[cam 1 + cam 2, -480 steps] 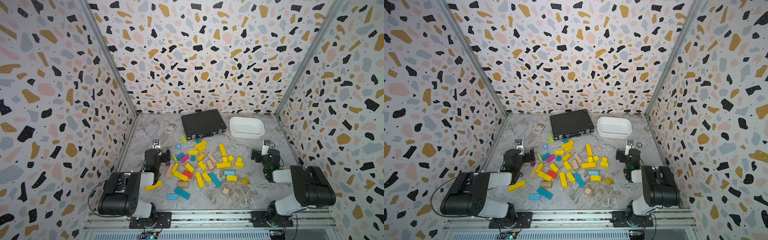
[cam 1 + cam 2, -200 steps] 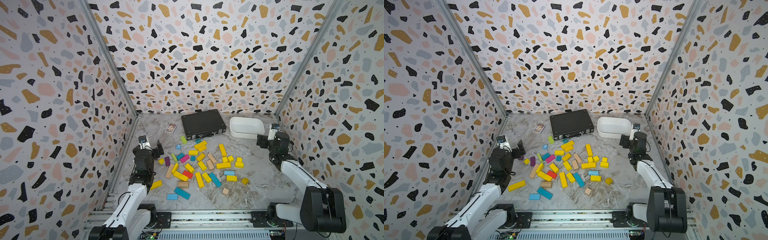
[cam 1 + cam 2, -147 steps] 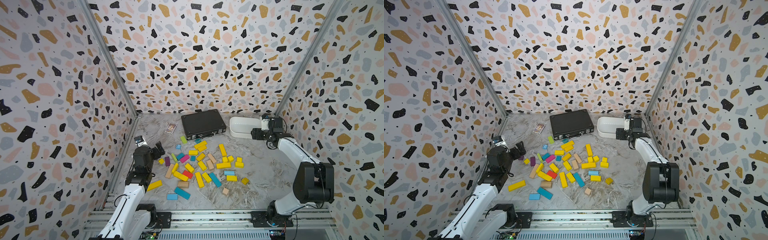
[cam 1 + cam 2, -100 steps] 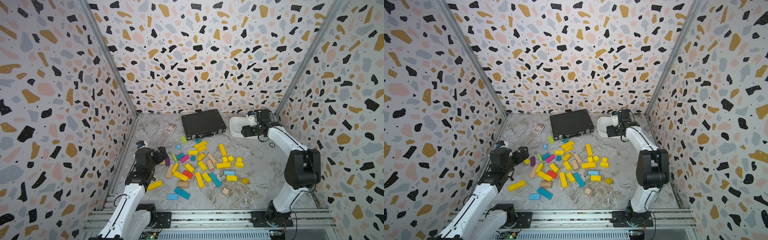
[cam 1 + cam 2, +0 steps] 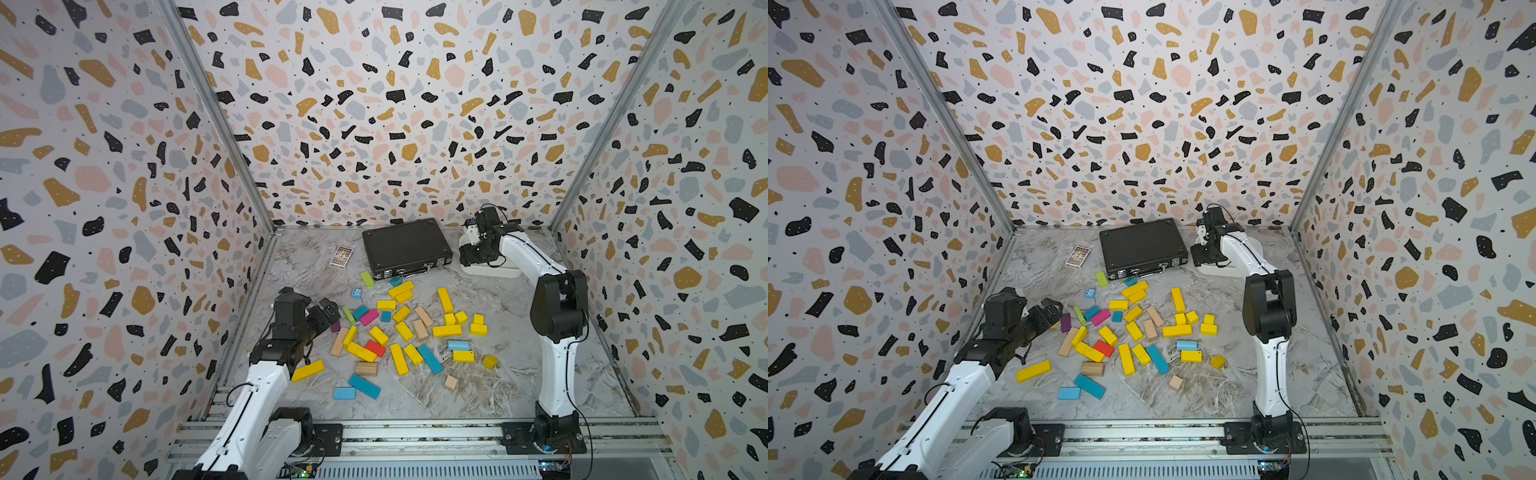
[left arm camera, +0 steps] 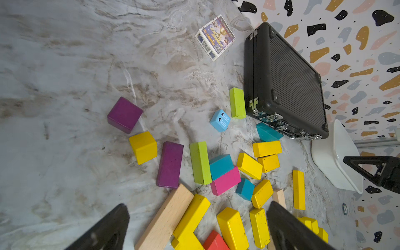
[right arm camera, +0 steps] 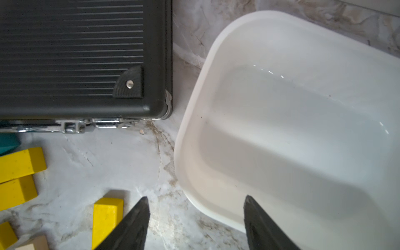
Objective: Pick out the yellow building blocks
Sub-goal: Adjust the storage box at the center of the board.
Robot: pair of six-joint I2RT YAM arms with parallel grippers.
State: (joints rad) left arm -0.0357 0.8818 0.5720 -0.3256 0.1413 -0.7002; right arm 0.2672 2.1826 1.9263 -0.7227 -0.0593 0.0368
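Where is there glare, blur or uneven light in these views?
Both top views: even light, yellow building blocks sharp, faint shadows. Left wrist view: blocks crisp, left fingers soft-edged. Right wrist view: small glints on the white bin, black case and right fingers slightly soft.

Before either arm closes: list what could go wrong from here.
1. The right gripper hangs open astride the rim of the white tub; closing there could tip or drag it against the black case beside it.
2. The left gripper, open, points at yellow building blocks packed against a tan block and a red block; it may catch those.
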